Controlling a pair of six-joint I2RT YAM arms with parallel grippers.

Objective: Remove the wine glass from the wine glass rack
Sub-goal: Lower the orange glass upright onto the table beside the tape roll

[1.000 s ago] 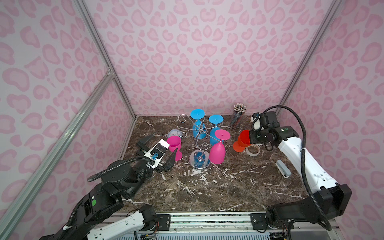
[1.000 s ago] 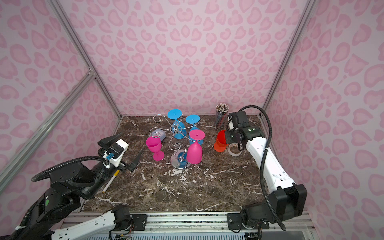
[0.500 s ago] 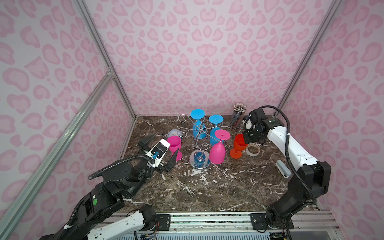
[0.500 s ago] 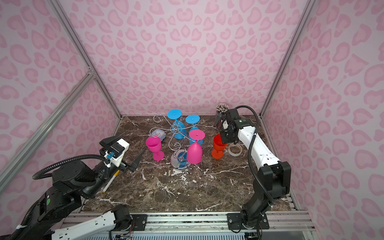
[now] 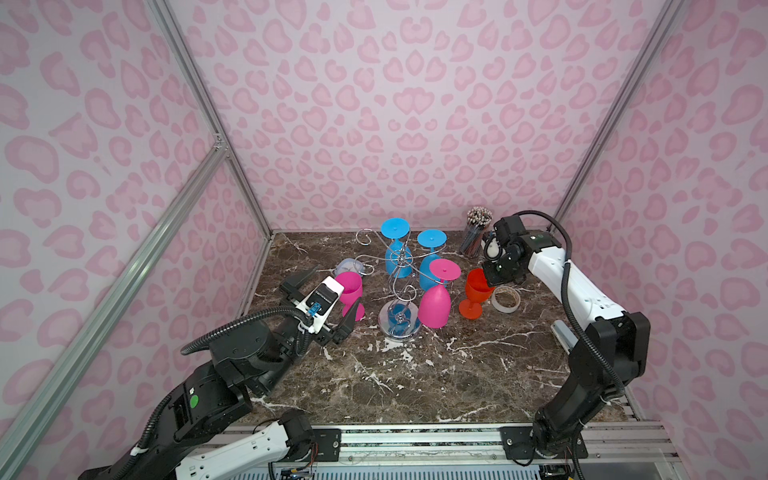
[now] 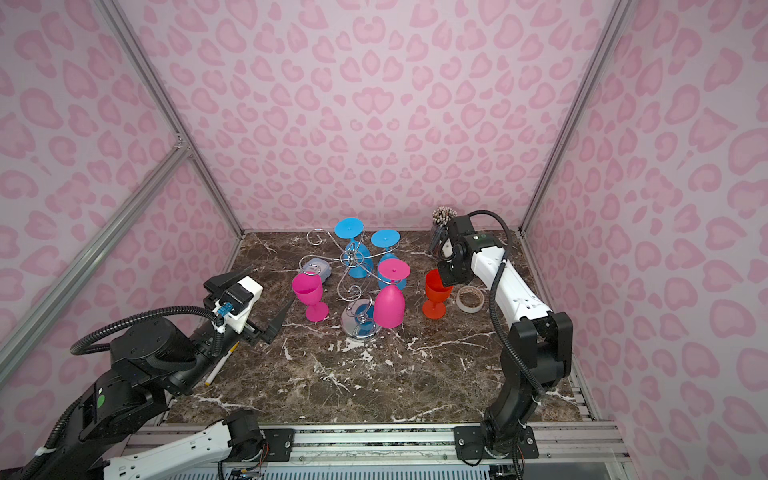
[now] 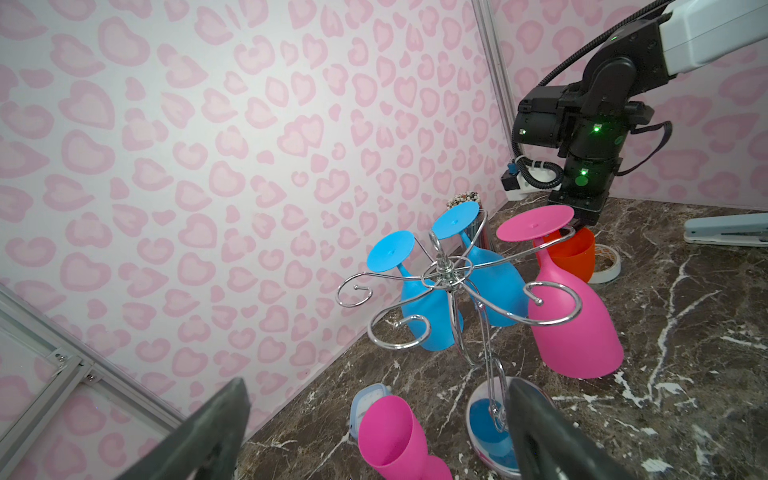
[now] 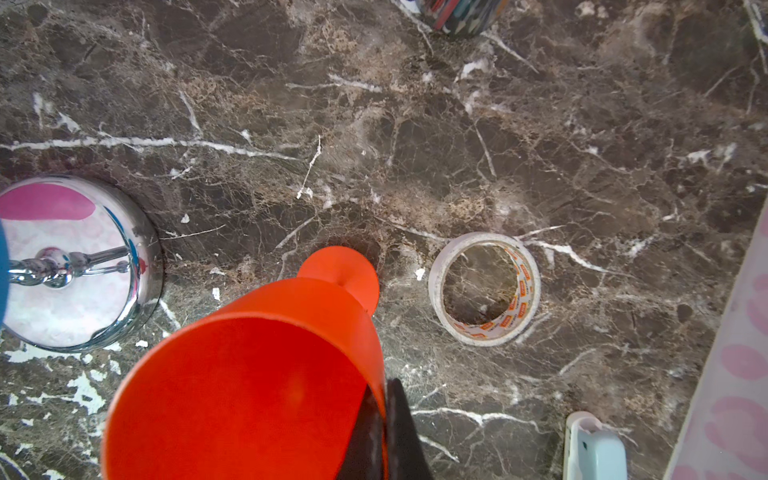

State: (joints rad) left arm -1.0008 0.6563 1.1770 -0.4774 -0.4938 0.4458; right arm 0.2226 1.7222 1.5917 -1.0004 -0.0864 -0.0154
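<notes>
Now the orange wine glass point(image 5: 475, 291) is upright right of centre in both top views, clear of the wine glass rack point(image 5: 400, 328), its foot on or just above the marble point(image 5: 415, 374); I can't tell which. My right gripper point(image 5: 491, 279) pinches the rim wall. Letting go with the foot not flat could topple it onto the tape roll point(image 5: 505, 298) beside it. That arm arches in from lower right, wrist pointing down. At lower left, the left gripper point(image 6: 270, 291) gapes wide, empty, aimed at the rack.

Tape roll point(image 8: 484, 336), pencil cup point(image 5: 472, 241), grey stapler point(image 7: 725, 230), white pen point(image 6: 219, 368)
</notes>
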